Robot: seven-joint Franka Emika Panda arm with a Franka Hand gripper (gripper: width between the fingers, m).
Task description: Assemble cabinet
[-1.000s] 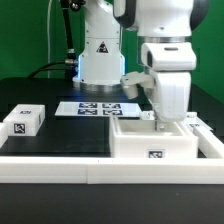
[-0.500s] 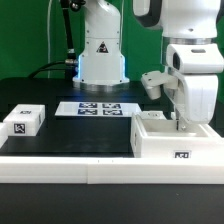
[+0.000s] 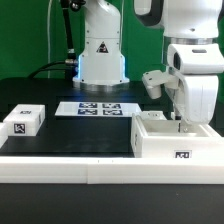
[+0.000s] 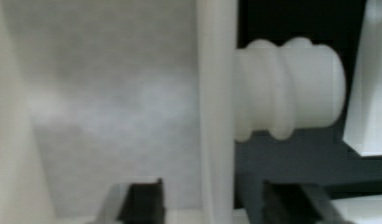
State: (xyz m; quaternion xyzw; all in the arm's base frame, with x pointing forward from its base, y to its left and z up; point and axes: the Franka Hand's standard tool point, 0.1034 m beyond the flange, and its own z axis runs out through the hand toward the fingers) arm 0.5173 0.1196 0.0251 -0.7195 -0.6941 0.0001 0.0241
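The cabinet box (image 3: 172,142), a large white open-topped box with a tag on its front, stands at the exterior view's right against the white border bar (image 3: 90,170). My gripper (image 3: 180,123) reaches down into it. In the wrist view the fingers (image 4: 143,200) straddle one upright wall (image 4: 213,100) of the box with a narrow gap showing on each side, so the jaws stand open around the wall. A ribbed white knob (image 4: 294,85) sticks out from that wall's outer face. A small tagged white block (image 3: 25,121) lies at the exterior view's left.
The marker board (image 3: 97,108) lies flat in the middle, in front of the robot base (image 3: 100,55). Another white tagged part (image 3: 153,82) shows behind the gripper. The border bar runs along the front edge.
One second ago the box and gripper were further toward the exterior view's left; both slid right together. The box has barely moved in the last half second, but my fingers have begun to open.
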